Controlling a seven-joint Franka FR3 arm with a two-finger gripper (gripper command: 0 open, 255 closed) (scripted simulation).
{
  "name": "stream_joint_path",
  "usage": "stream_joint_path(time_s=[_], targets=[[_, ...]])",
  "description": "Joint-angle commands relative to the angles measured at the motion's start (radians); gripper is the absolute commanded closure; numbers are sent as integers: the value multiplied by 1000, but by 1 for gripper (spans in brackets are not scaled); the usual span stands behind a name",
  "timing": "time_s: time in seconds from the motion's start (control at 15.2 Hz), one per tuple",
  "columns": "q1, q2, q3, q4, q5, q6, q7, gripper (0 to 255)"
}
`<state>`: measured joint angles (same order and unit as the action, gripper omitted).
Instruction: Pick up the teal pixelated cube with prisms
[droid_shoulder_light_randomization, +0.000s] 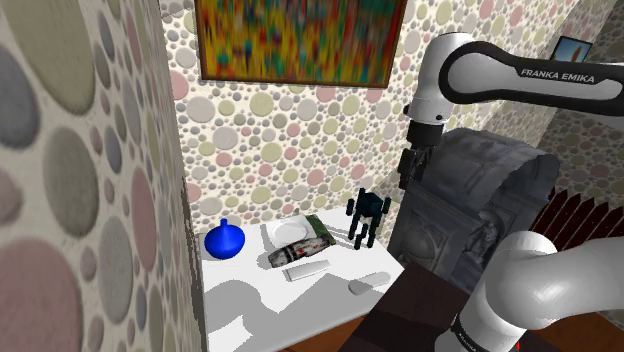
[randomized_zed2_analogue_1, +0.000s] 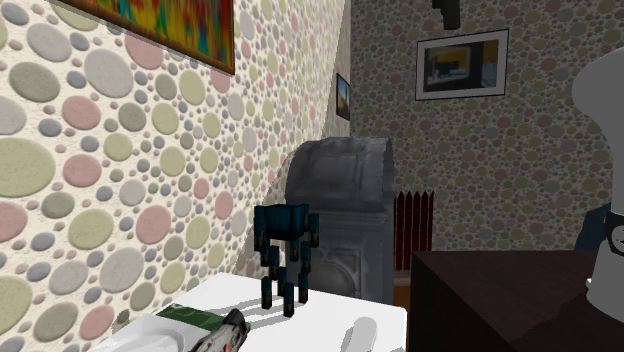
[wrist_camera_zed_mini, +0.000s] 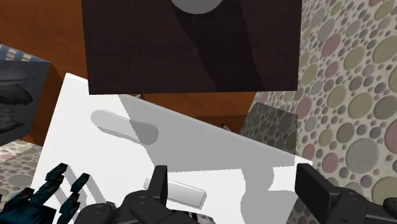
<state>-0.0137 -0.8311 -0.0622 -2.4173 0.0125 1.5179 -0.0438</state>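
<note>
Gripper (droid_shoulder_light_randomization: 410, 178) is seen hanging well above the white table (droid_shoulder_light_randomization: 250, 300), over the end that lies at the shoulder view's right and in front of the bubble-patterned wall (droid_shoulder_light_randomization: 290, 150). In the wrist view its two black fingers (wrist_camera_zed_mini: 159, 184) are spread wide apart, and nothing is clasped between them.

The teal pixelated cube with prisms (droid_shoulder_light_randomization: 366, 217), a dark teal blocky figure on thin legs, is stood upright at the table's far corner, at the shoulder view's right. It is placed near the wall and just beside a grey rounded cabinet (droid_shoulder_light_randomization: 470, 210). The cube is found below the gripper and a little to the shoulder view's left of it, well apart from the fingers. In the wrist view it is seen beyond one finger, not between the two.

A white bar (wrist_camera_zed_mini: 181, 191) is laid flat on the table. In the wrist view it is seen under the gap between the fingers, close to one of them and untouched. A grey oblong (droid_shoulder_light_randomization: 362, 286) is laid nearer the dark brown stand (droid_shoulder_light_randomization: 410, 315).

A blue round vase (droid_shoulder_light_randomization: 225, 241) is set at the shoulder view's left end of the table. A white dish (droid_shoulder_light_randomization: 283, 231) and a dark green packet (droid_shoulder_light_randomization: 305, 248) are placed between the vase and the cube. A bright painting (droid_shoulder_light_randomization: 300, 40) is hung on the wall above.
</note>
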Motion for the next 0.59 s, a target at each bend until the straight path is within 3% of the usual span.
stream_joint_path(time_s=[0.0,0.53], targets=[[0,0,0,0,0,0,0,0],[-57,137,-86,-105,-72,274,-47,0]])
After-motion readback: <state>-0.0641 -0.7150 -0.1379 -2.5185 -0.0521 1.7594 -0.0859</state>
